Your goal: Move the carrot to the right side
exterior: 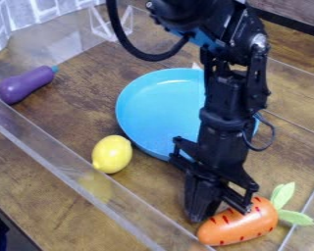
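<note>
The orange toy carrot, with dark lines and a light green leafy top, lies on the wooden table at the bottom right. My gripper points straight down at the carrot's left, blunt end. Its black fingers are together and touch or overlap that end. The carrot rests on the table, and I cannot tell whether the fingers pinch it or only press against it.
A blue plate sits just behind the arm in the middle. A yellow lemon lies at the plate's front left, and a purple eggplant lies at the far left. A clear plastic wall runs along the front left.
</note>
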You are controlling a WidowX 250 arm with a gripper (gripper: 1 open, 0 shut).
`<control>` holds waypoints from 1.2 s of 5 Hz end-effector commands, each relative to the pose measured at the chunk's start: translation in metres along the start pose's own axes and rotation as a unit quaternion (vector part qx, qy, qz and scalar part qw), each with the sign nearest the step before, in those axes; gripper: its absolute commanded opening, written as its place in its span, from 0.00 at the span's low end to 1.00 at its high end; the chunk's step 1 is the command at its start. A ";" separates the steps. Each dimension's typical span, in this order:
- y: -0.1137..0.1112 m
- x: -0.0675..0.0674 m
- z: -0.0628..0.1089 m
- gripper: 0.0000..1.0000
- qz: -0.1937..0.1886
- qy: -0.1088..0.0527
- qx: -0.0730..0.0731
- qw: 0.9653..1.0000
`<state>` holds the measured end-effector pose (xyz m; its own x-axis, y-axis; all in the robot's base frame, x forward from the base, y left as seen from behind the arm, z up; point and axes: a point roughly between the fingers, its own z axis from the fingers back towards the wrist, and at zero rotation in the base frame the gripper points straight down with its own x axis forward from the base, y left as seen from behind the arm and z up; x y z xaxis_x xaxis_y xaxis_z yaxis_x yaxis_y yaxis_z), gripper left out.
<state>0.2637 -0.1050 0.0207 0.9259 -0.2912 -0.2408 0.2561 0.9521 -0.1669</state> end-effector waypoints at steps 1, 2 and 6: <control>-0.010 0.004 0.007 0.00 -0.014 -0.018 0.003 1.000; -0.019 0.002 0.004 0.00 -0.021 -0.016 0.005 1.000; -0.026 -0.003 0.031 0.00 -0.094 -0.003 0.026 0.995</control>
<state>0.2545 -0.1209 0.0377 0.8523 -0.4466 -0.2723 0.4148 0.8942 -0.1684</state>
